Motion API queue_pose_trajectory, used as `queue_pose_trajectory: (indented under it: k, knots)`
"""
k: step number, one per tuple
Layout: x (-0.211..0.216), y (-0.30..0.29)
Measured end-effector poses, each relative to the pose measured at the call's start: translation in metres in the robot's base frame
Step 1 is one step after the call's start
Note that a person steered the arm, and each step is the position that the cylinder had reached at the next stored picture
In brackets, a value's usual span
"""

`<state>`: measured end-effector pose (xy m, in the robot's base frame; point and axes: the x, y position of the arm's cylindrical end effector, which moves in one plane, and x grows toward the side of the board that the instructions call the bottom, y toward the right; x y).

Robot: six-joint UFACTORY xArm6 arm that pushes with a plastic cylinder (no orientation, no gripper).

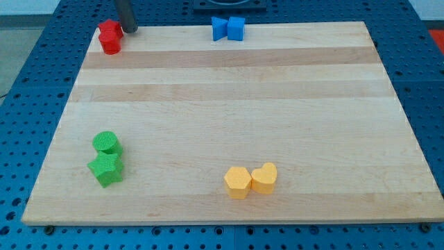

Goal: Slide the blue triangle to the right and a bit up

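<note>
Two blue blocks touch each other at the board's top edge, near the middle. The left one looks like the blue triangle; the right one looks like a cube. My tip is at the top left of the board, far to the left of the blue blocks. It stands just right of the upper of two red blocks. Whether it touches that block cannot be told.
A second red block sits just below the first. A green cylinder and a green star are at lower left. A yellow hexagon and a yellow heart are at bottom centre. The wooden board lies on a blue pegboard.
</note>
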<state>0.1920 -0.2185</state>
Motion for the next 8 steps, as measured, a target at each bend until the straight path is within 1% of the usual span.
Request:
queue_pose_trajectory:
  k: [1, 2, 5, 6, 7, 8]
  knots:
    - [0.0, 0.041]
    - [0.0, 0.101]
    - [0.001, 0.252]
    - [0.002, 0.285]
    - [0.003, 0.282]
    - [0.004, 0.242]
